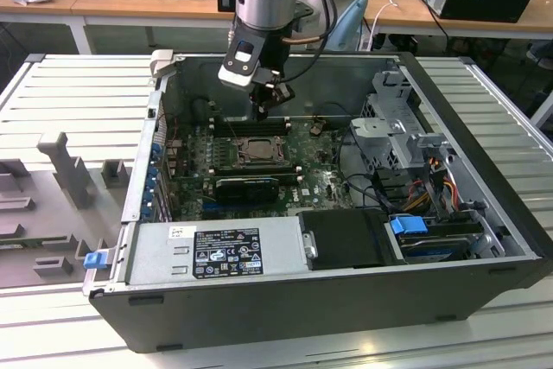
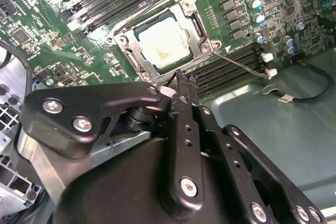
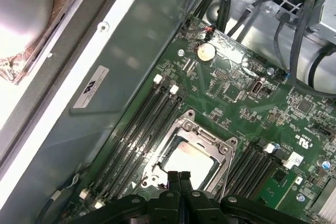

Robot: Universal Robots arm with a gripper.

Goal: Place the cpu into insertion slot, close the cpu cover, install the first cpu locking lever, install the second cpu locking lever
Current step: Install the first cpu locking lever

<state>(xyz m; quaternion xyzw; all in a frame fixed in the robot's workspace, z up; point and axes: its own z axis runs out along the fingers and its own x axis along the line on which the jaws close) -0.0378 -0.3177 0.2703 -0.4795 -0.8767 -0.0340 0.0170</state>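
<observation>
One open case (image 1: 285,317) lies on the desk (image 1: 78,92), and the single claw (image 1: 262,110) hangs inside it, above the one green board (image 1: 320,174). Two banks of memory slots (image 2: 231,64) lie on the board below the claw, one on each side of the socket.

The slot (image 1: 251,149) lies directly below and just ahead of the claw's tip; in both wrist views the tip sits over the socket's near edge. One cover (image 3: 202,136) lies flat on the slot, apparently closed, and one cpu (image 2: 163,43) shows pale through its square cut-out, seated in the slot.

One thin lever (image 2: 239,64) shows clearly. It runs out from the socket corner nearest the claw, its long axis slanting across the memory slots beside it. Whether it is latched I cannot tell.

The claw's fingers (image 3: 185,179) are pressed together with nothing between them, their tip near the lever's socket end but apart from it.
</observation>
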